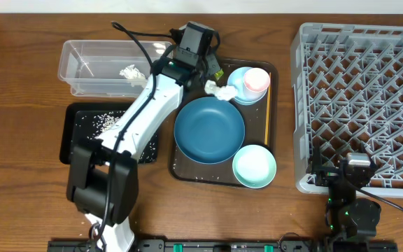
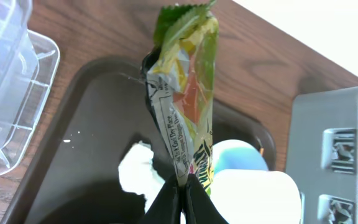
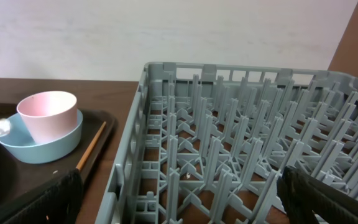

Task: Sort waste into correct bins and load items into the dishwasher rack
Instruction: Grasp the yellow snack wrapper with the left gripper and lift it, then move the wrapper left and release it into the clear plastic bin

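My left gripper [image 2: 180, 186] is shut on the yellow-green wrapper [image 2: 188, 93] and holds it above the back of the brown tray [image 2: 92, 112]; overhead it is beside the wrapper [image 1: 217, 72]. Crumpled tissue [image 1: 219, 89] lies on the tray beneath. The pink cup [image 1: 256, 80] stands in the small light blue bowl [image 1: 238, 89]. The dark blue bowl [image 1: 208, 129], the mint-green bowl [image 1: 254, 166] and the orange stick [image 1: 267, 112] are on the tray. The clear tub [image 1: 82, 56] holds tissue. The black tray [image 1: 75, 143] holds rice [image 1: 103, 120]. My right gripper [image 3: 179, 199] is open at the grey rack's [image 1: 362, 105] front edge.
The left arm [image 1: 145, 112] stretches over the black tray and the clear tub's right end. The brown serving tray [image 1: 180, 171] lies between the black tray and the rack. Rice grains are scattered on the brown tray's floor.
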`<state>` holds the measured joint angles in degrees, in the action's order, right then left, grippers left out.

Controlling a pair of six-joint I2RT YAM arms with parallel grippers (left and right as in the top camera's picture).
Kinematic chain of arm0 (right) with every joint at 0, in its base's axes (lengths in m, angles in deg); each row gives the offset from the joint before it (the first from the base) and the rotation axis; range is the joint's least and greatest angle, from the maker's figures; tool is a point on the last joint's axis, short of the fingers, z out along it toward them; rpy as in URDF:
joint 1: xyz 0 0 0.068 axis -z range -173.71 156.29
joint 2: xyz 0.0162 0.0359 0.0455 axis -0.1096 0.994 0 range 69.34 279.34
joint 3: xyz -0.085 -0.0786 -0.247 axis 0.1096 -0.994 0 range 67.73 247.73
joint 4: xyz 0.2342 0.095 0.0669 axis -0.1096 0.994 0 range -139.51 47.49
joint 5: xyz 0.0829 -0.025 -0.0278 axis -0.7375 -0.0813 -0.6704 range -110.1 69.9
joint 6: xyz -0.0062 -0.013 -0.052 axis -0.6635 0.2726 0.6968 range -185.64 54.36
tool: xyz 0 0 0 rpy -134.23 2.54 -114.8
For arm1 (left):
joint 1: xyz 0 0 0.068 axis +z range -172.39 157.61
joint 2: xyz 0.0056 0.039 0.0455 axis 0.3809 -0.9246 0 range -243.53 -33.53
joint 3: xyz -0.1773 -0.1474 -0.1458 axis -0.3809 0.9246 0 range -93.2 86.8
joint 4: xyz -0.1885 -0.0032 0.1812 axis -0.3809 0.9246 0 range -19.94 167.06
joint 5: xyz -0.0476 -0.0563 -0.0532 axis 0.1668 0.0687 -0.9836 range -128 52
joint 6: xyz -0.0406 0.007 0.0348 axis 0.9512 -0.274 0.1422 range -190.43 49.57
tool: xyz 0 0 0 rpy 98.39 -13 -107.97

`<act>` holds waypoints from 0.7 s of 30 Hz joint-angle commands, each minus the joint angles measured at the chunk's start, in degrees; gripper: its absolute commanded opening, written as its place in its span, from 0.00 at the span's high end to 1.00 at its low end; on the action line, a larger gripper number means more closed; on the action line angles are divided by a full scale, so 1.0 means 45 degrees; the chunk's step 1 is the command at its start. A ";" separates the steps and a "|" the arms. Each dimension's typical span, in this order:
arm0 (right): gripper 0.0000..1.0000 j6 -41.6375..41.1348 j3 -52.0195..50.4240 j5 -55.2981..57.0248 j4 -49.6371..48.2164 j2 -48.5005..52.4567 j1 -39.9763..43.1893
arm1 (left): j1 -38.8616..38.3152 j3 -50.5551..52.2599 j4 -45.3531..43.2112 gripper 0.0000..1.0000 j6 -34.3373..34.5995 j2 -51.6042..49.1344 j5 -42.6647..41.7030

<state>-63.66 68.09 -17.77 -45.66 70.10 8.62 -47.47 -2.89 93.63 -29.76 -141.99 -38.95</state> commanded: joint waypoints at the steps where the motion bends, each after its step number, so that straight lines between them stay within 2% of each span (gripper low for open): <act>1: 0.01 0.0097 -0.0010 0.0044 0.0053 -0.0010 0.0087 | 0.0000 -0.0024 0.0044 0.94 -0.0529 0.0622 0.0029; 8: 0.01 0.0097 -0.0010 0.0044 0.0053 -0.0010 0.0087 | 0.0607 -0.0024 0.0087 0.94 -0.0588 0.1481 0.1117; 13: 0.01 0.0097 -0.0010 0.0044 0.0053 -0.0010 0.0087 | 0.1744 -0.0024 0.0238 0.94 -0.0447 0.1724 0.1608; 21: 0.01 0.0097 -0.0010 0.0044 0.0053 -0.0010 0.0087 | 0.3677 -0.0019 0.2055 0.94 0.1307 0.1282 0.1671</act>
<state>-63.66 68.09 -17.77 -45.66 70.10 8.62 -32.67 -2.89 101.59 -27.66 -135.04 -32.83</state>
